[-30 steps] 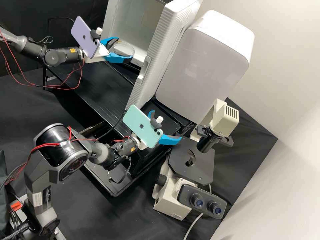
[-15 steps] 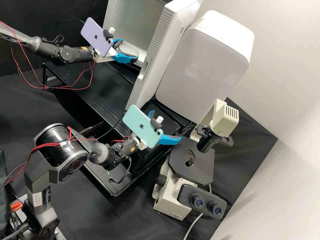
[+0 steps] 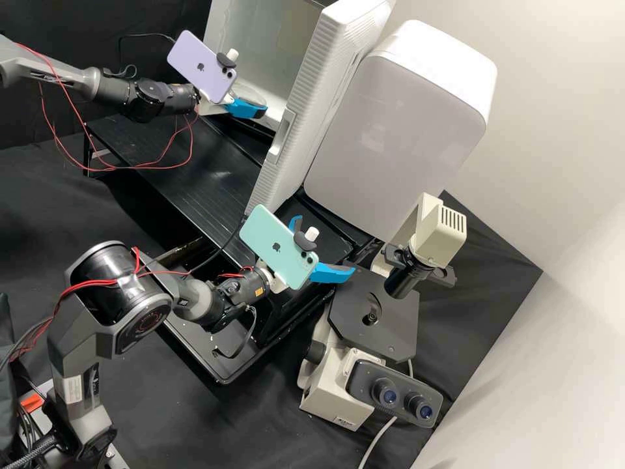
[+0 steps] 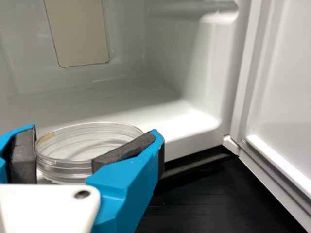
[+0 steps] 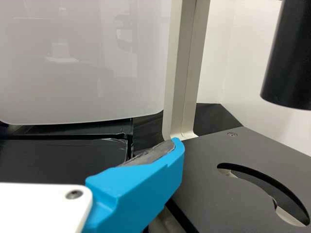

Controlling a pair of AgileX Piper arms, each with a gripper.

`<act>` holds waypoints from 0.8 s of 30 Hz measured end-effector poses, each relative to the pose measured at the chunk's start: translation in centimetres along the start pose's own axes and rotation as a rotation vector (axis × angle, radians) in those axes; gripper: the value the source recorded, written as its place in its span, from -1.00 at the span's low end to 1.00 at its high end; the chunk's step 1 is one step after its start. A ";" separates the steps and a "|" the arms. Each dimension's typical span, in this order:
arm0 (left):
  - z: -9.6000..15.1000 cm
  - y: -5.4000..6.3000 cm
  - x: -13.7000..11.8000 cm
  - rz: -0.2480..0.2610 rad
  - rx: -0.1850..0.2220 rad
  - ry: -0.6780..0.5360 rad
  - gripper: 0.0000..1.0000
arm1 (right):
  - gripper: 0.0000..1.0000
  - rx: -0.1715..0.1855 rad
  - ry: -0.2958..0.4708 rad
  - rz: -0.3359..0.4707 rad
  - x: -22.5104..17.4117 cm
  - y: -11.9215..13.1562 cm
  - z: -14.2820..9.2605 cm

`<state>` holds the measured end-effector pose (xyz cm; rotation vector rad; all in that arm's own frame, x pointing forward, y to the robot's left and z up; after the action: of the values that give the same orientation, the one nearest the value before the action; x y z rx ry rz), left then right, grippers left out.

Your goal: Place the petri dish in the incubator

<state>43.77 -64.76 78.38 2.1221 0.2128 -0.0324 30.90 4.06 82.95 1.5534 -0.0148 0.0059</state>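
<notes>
Black bench [image 3: 195, 182], white incubator [image 4: 189, 109] interior, left tool [image 4: 87, 145] clamped on petri dish [image 4: 90, 132]; right tool [image 3: 335, 271], open and empty

Clear petri dish [image 4: 86, 140] in gripper [image 4: 87, 146] at incubator [image 4: 187, 114] threshold

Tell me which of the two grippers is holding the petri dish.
The left gripper, at the incubator, with the clear petri dish clamped between its blue fingers; the right gripper, beside the microscope stage, carries no dish.
</notes>
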 end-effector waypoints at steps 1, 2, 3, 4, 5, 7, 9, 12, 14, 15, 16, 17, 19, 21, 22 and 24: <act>-0.1 0.0 0.1 -0.004 -0.004 0.004 -1.00 | 1.00 0.000 0.000 0.000 0.0 0.0 0.0; -0.2 0.2 0.1 -0.003 -0.007 0.007 -1.00 | 1.00 0.000 0.000 0.000 0.0 0.0 0.0; -0.2 0.2 0.2 -0.004 -0.011 0.010 -1.00 | 1.00 0.000 0.000 0.000 0.0 0.0 0.0; -0.4 0.4 0.3 -0.002 -0.012 0.014 -1.00 | 1.00 0.000 0.000 0.000 0.0 0.0 0.0; -0.4 0.4 0.4 -0.002 -0.012 0.016 -1.00 | 1.00 0.000 0.000 0.000 0.0 0.0 0.0; -0.4 0.5 0.7 -0.004 -0.015 0.021 -1.00 | 1.00 0.000 0.000 0.000 0.0 0.0 0.0; -0.3 0.5 0.9 -0.016 -0.021 0.024 -1.00 | 1.00 0.000 0.000 0.000 0.0 0.0 0.0; 0.0 0.5 1.6 -0.028 -0.031 0.030 -1.00 | 1.00 0.000 0.000 0.000 0.0 0.0 0.0; 0.3 0.4 1.9 -0.034 -0.048 0.032 -1.00 | 1.00 0.000 0.000 0.000 0.0 0.0 0.0; 0.4 0.3 2.1 -0.033 -0.050 0.034 -1.00 | 1.00 0.000 0.000 0.000 0.0 0.0 0.0; 0.7 0.3 2.1 -0.029 -0.051 0.030 -1.00 | 1.00 0.000 0.000 0.000 0.0 0.0 0.0; 0.9 0.3 2.2 -0.028 -0.050 0.027 -1.00 | 1.00 0.000 0.000 0.000 0.0 0.0 0.0; 1.4 0.1 2.4 -0.028 -0.049 0.017 -1.00 | 1.00 0.000 0.000 0.000 0.0 0.0 0.0; 2.2 0.0 2.4 -0.022 -0.049 0.001 -1.00 | 1.00 0.000 0.000 0.000 0.0 0.0 0.0; 2.3 0.0 2.5 -0.021 -0.050 -0.005 -1.00 | 1.00 0.000 0.000 0.000 0.0 0.0 0.0; 2.8 0.0 2.6 -0.021 -0.050 -0.027 -1.00 | 1.00 0.000 0.000 0.000 0.0 0.0 0.0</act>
<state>46.46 -66.75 76.57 2.0680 0.2171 -0.0675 30.90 4.06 82.95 1.5534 -0.0148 0.0059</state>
